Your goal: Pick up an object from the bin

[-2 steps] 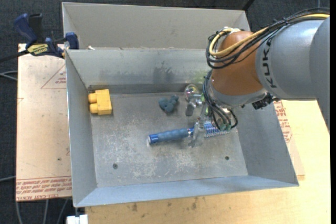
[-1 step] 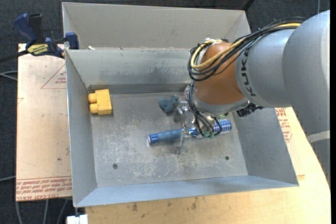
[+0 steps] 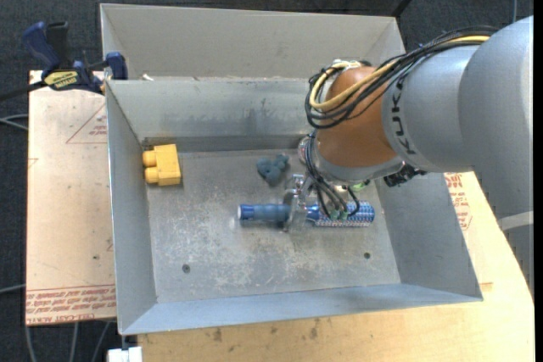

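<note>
Hazards are listed from the left wall of the bin (image 3: 127, 182) rightward. The yellow block (image 3: 161, 165) lies near that wall, well apart from the pincer, and probably plays no part in any fault. The small blue-grey lump (image 3: 271, 169) sits toward the back of the floor, near the working area; a sideways sweep could knock it.

The blue rod-shaped item (image 3: 259, 214) lies flat mid-floor, with its middle at the pincer (image 3: 295, 208). The pincer stands low over that part. The orange wrist cover (image 3: 352, 123) and its cables hide the tip, so whether it is open or closed, or has hold of anything, cannot be told.

Judgement: a grip at the rod's middle rather than its end makes the rod less likely to pivot and drop on lifting. The rod's toothed half (image 3: 348, 216) lies just right of the pincer.
</note>
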Robot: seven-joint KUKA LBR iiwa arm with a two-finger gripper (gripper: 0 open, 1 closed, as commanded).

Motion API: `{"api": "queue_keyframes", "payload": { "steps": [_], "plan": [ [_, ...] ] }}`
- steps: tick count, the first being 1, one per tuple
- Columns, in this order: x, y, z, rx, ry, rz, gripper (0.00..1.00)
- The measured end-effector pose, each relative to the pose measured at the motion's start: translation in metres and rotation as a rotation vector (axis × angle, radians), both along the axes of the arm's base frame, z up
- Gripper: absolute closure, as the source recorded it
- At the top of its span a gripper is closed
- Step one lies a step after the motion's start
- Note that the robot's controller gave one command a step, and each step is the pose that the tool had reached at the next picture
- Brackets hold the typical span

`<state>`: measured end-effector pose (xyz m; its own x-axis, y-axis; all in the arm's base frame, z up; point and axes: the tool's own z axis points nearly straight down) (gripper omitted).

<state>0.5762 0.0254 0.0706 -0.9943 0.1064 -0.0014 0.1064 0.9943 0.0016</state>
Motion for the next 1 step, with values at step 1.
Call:
{"api": "queue_keyframes", "payload": {
  "steps": [1],
  "plan": [
    [0.0017,0.0155,0.2018,0.001,-0.009,-0.034,1.0]
  ]
}}
